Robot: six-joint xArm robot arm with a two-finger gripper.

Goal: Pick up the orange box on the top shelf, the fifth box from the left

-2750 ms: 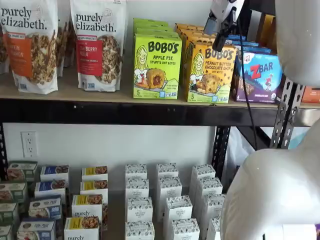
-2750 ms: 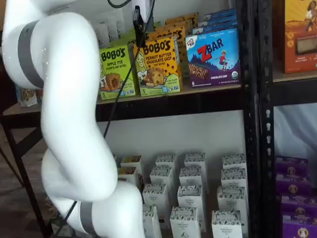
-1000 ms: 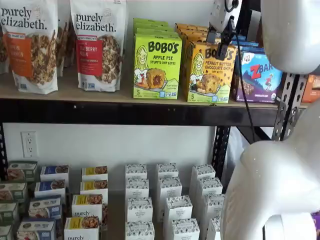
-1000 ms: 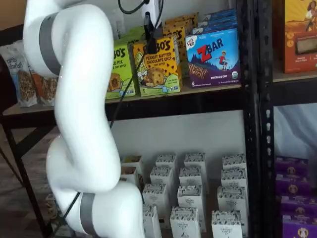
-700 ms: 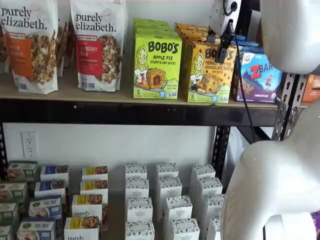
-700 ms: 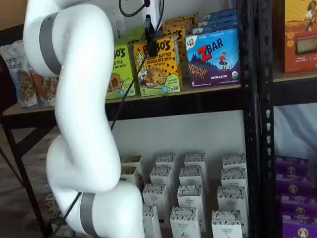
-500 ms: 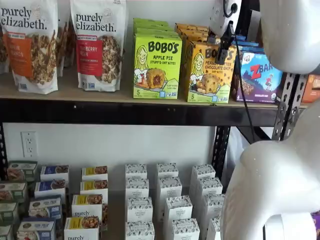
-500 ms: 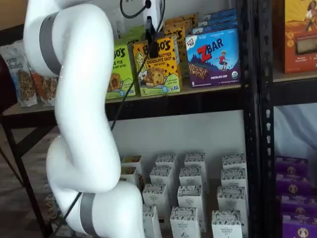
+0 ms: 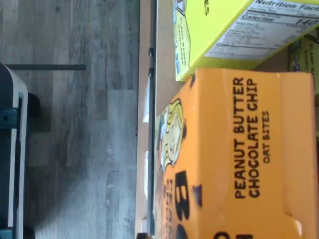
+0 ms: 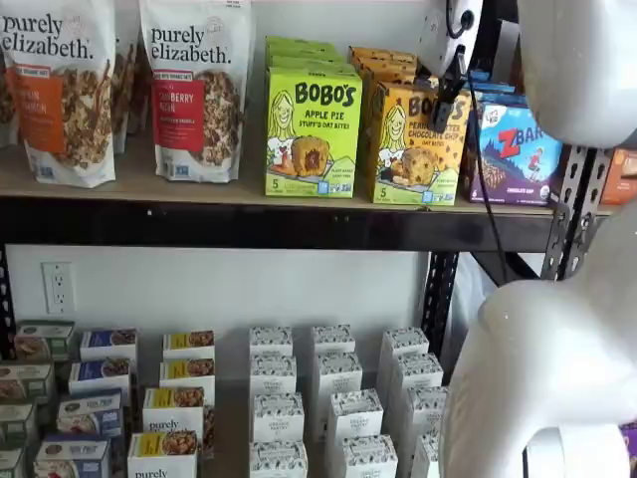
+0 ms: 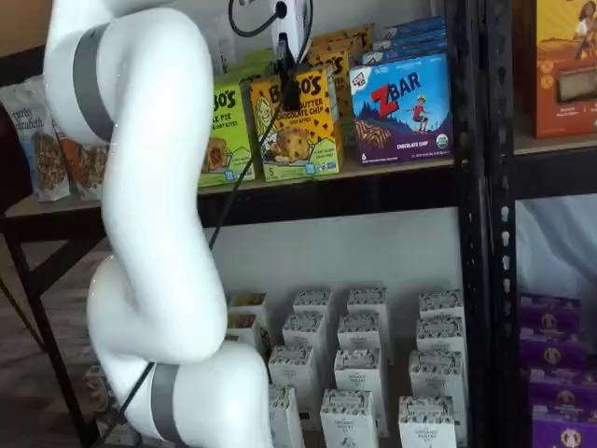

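Observation:
The orange box stands at the front of the top shelf, between a lime-green box and a blue-purple box. It also shows in a shelf view, and the wrist view shows its top and front from close above. My gripper hangs by the box's upper right front corner, white body above and black fingers below. In a shelf view the gripper lies across the top of the box's front face. The fingers show side-on with no plain gap and hold nothing that I can see.
The lime-green Apple Pie box stands left of the orange box and the ZBar box right of it. Granola bags stand further left. Small white cartons fill the lower level. My white arm fills the foreground.
My gripper has moved a little lower and closer to the orange box's upper front. The boxes have not moved.

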